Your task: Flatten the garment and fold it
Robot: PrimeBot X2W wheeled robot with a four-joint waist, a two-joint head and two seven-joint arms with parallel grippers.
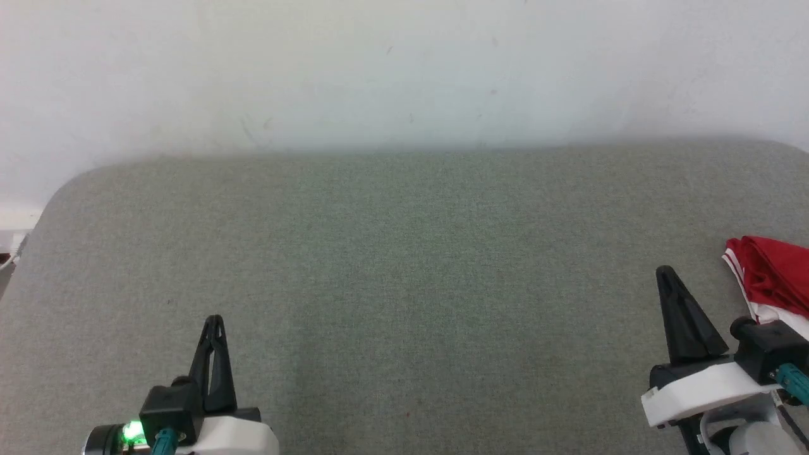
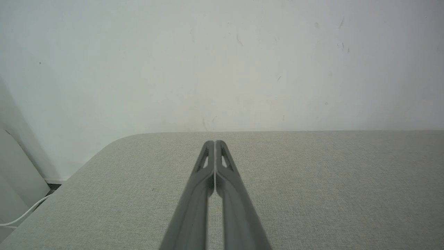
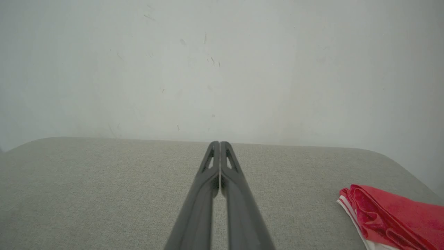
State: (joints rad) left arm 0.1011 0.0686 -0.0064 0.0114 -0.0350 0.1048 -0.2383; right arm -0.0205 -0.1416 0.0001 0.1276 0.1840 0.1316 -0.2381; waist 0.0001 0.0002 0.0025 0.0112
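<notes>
Here, both grippers have their fingers pressed together and hold nothing. The left gripper (image 1: pixel 215 321) sits at the lower left of the head view, over the grey fabric-covered surface (image 1: pixel 404 265). Its two dark fingers (image 1: pixel 221 373) point up the view with their tips meeting. The left wrist view confirms it: the two fingers run side by side with a thin slit low between them and close fully at the tips. They point toward the pale wall (image 2: pixel 222 62) and nothing lies between them. A green light (image 1: pixel 133 431) glows on that wrist, and a white cable (image 2: pixel 24 217) trails past the rounded corner of the surface at the far left of the left wrist view.

The right gripper (image 1: pixel 665 273) stands at the lower right of the head view, seen side-on as a single dark wedge. In the right wrist view its fingers (image 3: pixel 239 208) are likewise drawn together to touching tips, gripping nothing, over bare grey fabric.

The garment (image 1: pixel 774 278) lies bunched on the surface at the right edge of the head view, cut off by the frame. It shows as red folds with a white, red-striped edge. It sits to the right of the right gripper, near its wrist and apart from the fingertips. Whether cloth and wrist touch, I cannot tell. In the right wrist view it lies at the lower right, well clear of the fingers.
</notes>
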